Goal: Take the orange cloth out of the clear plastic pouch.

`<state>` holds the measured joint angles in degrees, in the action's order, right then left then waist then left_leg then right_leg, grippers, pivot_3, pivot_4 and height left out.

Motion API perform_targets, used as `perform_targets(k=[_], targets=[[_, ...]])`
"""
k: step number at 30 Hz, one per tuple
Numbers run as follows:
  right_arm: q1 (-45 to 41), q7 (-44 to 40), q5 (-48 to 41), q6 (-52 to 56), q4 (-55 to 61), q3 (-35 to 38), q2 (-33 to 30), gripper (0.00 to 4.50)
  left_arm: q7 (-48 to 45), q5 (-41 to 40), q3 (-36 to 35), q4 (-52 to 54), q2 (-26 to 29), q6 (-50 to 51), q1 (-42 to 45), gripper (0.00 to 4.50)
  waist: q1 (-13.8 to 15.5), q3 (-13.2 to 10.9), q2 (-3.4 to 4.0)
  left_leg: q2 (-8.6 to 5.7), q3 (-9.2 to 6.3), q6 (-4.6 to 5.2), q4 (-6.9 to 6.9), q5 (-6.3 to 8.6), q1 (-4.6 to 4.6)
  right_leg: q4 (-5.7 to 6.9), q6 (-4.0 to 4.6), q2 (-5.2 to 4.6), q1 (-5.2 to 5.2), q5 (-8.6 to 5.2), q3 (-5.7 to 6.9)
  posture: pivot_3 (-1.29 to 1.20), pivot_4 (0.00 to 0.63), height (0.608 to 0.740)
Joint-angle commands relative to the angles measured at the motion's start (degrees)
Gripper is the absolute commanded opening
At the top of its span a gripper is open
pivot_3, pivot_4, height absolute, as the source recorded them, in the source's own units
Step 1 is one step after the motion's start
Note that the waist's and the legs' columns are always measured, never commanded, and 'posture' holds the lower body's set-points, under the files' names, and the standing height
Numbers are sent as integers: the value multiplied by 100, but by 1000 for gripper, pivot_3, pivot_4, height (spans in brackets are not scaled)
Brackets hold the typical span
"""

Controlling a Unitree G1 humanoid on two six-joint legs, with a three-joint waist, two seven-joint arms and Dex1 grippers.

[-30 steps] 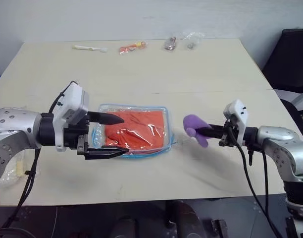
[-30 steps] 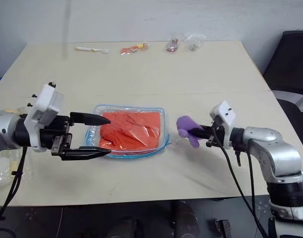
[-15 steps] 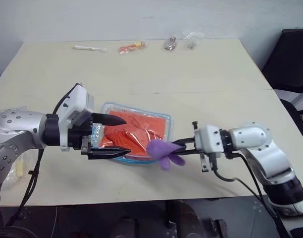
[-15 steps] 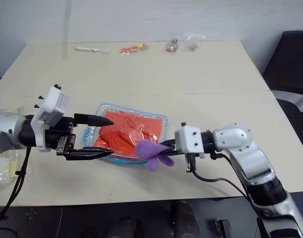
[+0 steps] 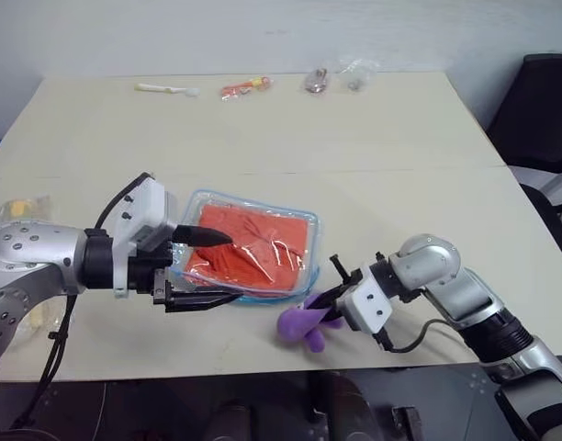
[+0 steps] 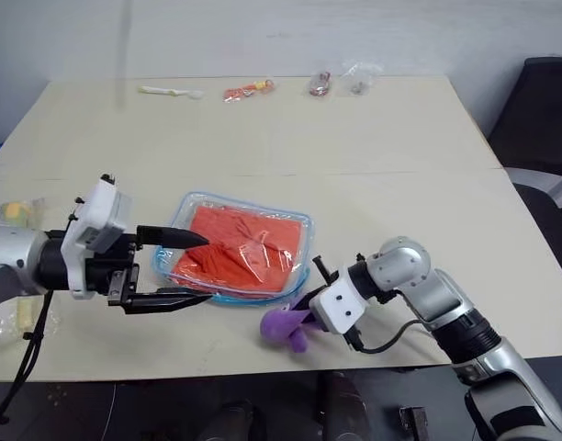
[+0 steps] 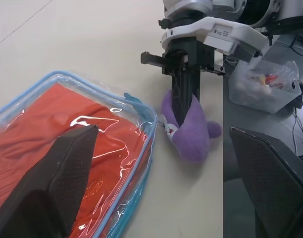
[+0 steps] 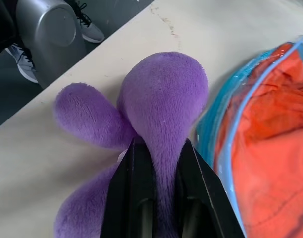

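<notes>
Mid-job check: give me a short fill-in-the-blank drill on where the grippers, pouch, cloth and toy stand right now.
1. The right gripper is shut on the ____ plush toy.
2. The orange cloth lies ____ the clear plastic pouch.
3. The left gripper, at the pouch's edge, has its fingers ____.
4. The pouch's zipper trim is light ____.

Missing words: purple; inside; open; blue

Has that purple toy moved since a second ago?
Yes. The purple toy, pinched in the right gripper, went from the pouch's right side toward the table's near edge.
</notes>
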<state>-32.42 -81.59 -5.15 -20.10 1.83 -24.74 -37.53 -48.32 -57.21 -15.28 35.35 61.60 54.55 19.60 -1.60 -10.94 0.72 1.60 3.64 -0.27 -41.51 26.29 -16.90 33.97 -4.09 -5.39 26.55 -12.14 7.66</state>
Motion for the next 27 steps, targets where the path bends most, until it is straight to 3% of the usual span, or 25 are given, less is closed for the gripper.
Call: perform_targets(k=[1,2,5,15,20,27], targets=[[89,115,28,221,158,-53,63,37,-31,67,-44,135,26,-164,26,4500,2,0,0,0,0,0,0,0,0,0,0,0,0,0,1,0,150,740],[123,146,46,302,186,-59,67,37,-52,96,-6,139,31,-189,28,4500,2,0,0,0,-1,0,0,0,-1,0,0,0,0,0,2,0,150,740],[230,276,66,534,290,-41,73,945,-119,151,94,124,36,-245,59,4500,1,0,0,0,-2,0,-1,0,-3,0,0,-1,0,0,3,0,150,740],[725,524,-252,1196,878,203,-101,4460,-373,398,423,106,-4,-446,77,4500,3,0,0,0,-2,0,0,0,-3,0,1,1,0,0,3,0,150,740],[1005,532,-1064,1661,1469,613,-158,4460,-466,501,509,45,-11,-524,105,4500,7,0,0,0,-3,0,-1,0,-5,-2,1,1,0,0,3,0,150,740],[1013,1095,-1229,1715,1635,1042,127,4460,-557,634,626,-27,-28,-579,215,4500,12,0,0,-1,-1,0,0,0,-10,1,1,1,-1,0,2,0,150,740]])
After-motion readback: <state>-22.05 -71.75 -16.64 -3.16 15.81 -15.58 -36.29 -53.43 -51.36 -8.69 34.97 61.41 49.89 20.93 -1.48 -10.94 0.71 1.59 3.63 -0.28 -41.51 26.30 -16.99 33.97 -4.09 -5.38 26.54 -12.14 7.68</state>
